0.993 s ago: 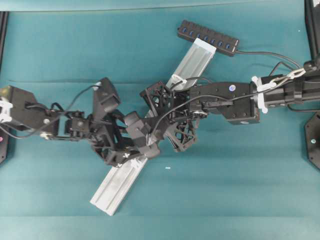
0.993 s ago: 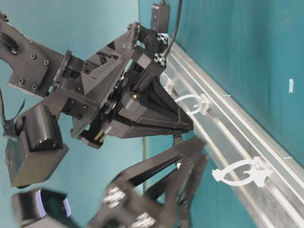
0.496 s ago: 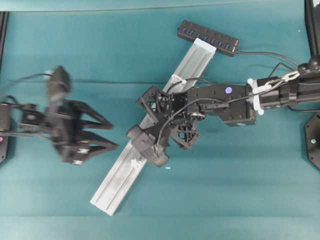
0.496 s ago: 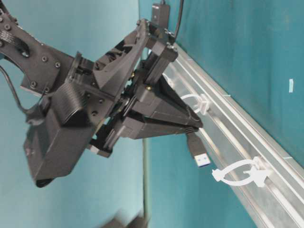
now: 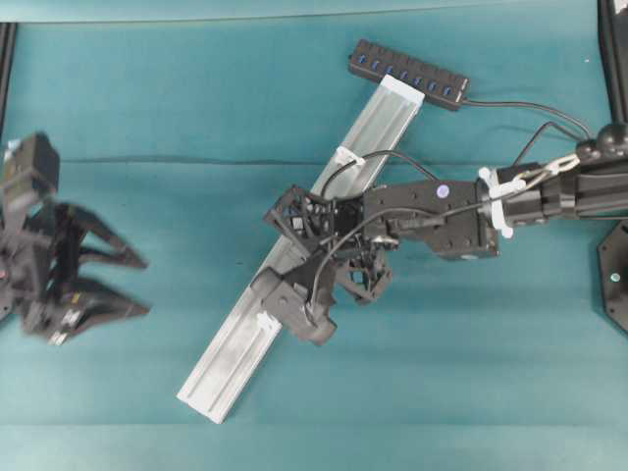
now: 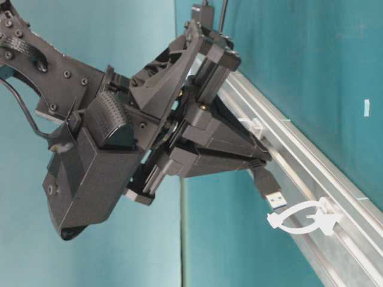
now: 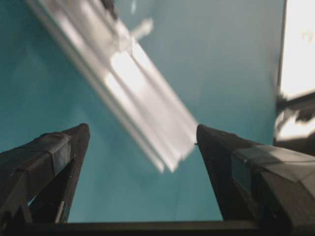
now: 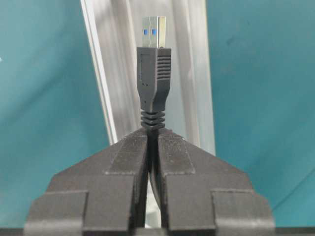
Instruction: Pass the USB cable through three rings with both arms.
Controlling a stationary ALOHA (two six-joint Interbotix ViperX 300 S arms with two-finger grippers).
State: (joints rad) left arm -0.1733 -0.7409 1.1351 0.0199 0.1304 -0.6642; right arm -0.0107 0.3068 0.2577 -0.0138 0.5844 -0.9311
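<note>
My right gripper (image 8: 153, 132) is shut on the USB cable just behind its black plug (image 8: 155, 73). The plug's metal tip points along the silver rail (image 8: 189, 73). In the table-level view the plug (image 6: 269, 186) hangs just short of the nearest white ring (image 6: 305, 218), past another ring (image 6: 256, 127). From overhead the cable (image 5: 378, 154) arcs back to the top ring (image 5: 345, 157); the bottom ring (image 5: 265, 321) shows, and the right arm (image 5: 432, 206) hides the middle of the rail. My left gripper (image 5: 145, 285) stands open and empty at the far left.
A black multi-port hub (image 5: 407, 74) lies at the rail's upper end. The rail (image 5: 231, 353) runs diagonally across the teal table. In the left wrist view the rail's lower end (image 7: 167, 142), blurred, lies ahead between the open fingers. Black mounts sit at the right edge (image 5: 616, 265).
My left gripper has pulled away from the rail to the far left, open. My right gripper has carried the plug down along the rail toward the lowest ring.
</note>
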